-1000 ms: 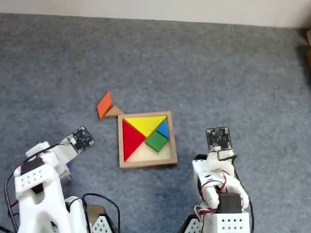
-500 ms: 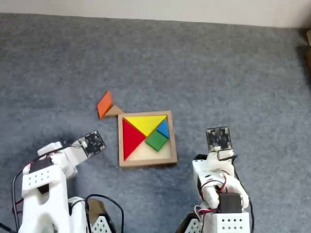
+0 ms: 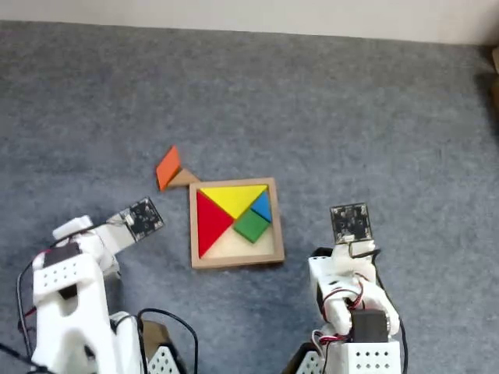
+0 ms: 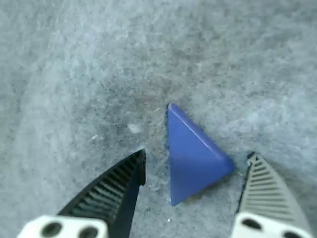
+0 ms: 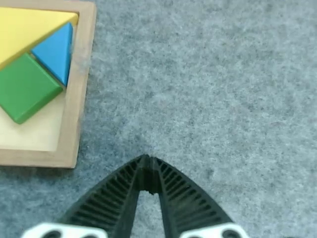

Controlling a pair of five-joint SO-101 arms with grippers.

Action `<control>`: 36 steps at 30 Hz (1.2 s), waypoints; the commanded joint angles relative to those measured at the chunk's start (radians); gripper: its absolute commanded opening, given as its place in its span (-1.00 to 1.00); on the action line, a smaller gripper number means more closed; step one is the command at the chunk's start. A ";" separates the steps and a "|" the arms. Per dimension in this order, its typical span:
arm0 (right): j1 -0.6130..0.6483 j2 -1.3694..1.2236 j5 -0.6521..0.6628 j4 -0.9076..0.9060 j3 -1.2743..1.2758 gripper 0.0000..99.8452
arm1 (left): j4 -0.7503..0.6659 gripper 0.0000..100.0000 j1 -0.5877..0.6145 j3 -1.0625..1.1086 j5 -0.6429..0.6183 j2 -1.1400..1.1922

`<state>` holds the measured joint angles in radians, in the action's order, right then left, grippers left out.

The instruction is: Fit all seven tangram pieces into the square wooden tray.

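The square wooden tray (image 3: 274, 220) lies mid-table and holds a red triangle (image 3: 209, 223), a yellow triangle (image 3: 232, 198), a small blue triangle (image 3: 263, 207) and a green square (image 3: 252, 227). An orange piece (image 3: 167, 167) and a tan triangle (image 3: 185, 179) lie on the carpet beyond the tray's far left corner. In the left wrist view a dark blue triangle (image 4: 192, 155) lies flat on the carpet between the fingers of my open left gripper (image 4: 195, 161). My right gripper (image 5: 147, 166) is shut with nothing in it, to the right of the tray (image 5: 75, 104).
Grey carpet covers the table. The left arm (image 3: 74, 273) stands at the front left and the right arm (image 3: 351, 288) at the front right. The tray's front part (image 3: 245, 248) is bare wood.
The left arm's wrist swung toward the tray and then drew back a little to the left. The right arm and the pieces stayed still.
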<state>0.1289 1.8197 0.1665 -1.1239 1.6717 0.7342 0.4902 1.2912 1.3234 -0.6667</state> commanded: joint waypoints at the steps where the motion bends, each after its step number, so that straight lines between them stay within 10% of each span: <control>1: -0.012 0.007 -0.011 0.024 0.142 -0.99 | 0.224 -0.41 0.004 -0.148 0.080 0.004; 5: -0.012 0.007 -0.011 0.024 0.142 -0.99 | 0.419 -0.42 0.002 -0.308 0.081 0.005; 36: -0.012 0.007 -0.011 0.024 0.142 -0.99 | 0.453 -0.42 0.090 -0.598 0.181 0.591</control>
<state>0.1289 1.8197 0.1665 -1.1239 1.6717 1.1699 0.5577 0.7112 1.3234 -0.0775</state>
